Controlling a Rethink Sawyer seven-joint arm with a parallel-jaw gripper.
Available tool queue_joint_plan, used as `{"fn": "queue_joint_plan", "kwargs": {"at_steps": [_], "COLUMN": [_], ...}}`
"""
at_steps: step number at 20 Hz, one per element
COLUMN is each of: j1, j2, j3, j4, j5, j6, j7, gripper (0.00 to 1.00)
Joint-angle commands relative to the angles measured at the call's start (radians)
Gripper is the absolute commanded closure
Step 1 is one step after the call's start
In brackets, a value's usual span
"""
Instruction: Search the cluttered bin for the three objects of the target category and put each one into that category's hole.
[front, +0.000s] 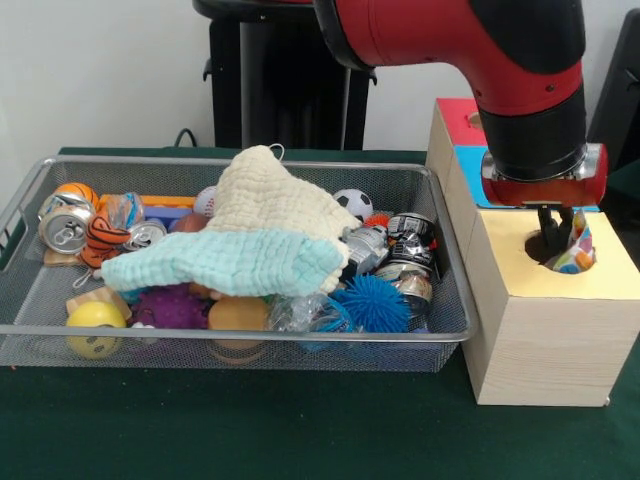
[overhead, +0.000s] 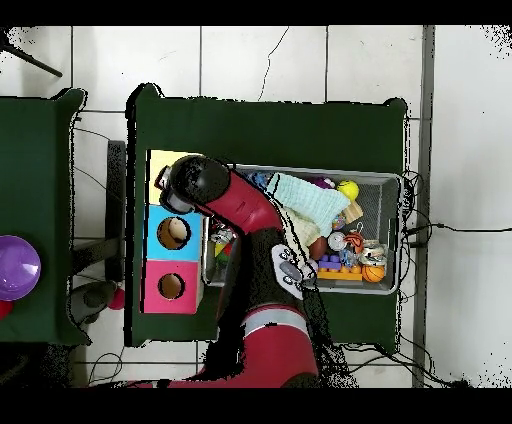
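My gripper (front: 556, 228) hangs over the round hole (front: 545, 247) in the yellow top of the wooden box (front: 545, 350). Its fingers are close together on a crumpled colourful packet (front: 576, 252), which stands half inside the hole. In the overhead view the arm's wrist (overhead: 196, 184) covers the yellow section (overhead: 158, 164) and hides the gripper. The blue hole (overhead: 173, 232) and the red hole (overhead: 171, 287) lie uncovered. The wire bin (front: 240, 336) to the left holds mixed clutter under a cream and mint cloth (front: 262, 232).
In the bin lie crushed cans (front: 66, 229), a blue spiky ball (front: 372, 302), a purple spiky ball (front: 170, 306), a yellow smiley ball (front: 95, 327), a small football (front: 352, 203) and a tiger-striped toy (front: 103, 240). A purple bowl (overhead: 15, 268) sits on the side table.
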Motion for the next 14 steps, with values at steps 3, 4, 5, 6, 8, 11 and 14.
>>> {"fn": "queue_joint_plan", "kwargs": {"at_steps": [3, 4, 5, 6, 8, 11, 14], "j1": [-0.059, -0.064, -0.07, -0.072, -0.063, -0.068, -0.084], "j2": [0.022, 0.03, 0.037, 0.05, 0.071, 0.104, 0.117], "j3": [0.206, 0.211, 0.215, 0.213, 0.191, 0.188, 0.214], "j4": [0.167, 0.163, 0.16, 0.146, 0.115, 0.079, 0.08], "j5": [0.075, 0.069, 0.062, 0.049, 0.017, -0.002, -0.002], "j6": [-0.135, -0.154, -0.173, -0.182, -0.202, -0.263, -0.316], "j7": [0.093, 0.093, 0.092, 0.094, 0.117, 0.121, 0.121], "gripper": [1.0, 1.0, 1.0, 1.0, 1.0, 1.0, 1.0]}}
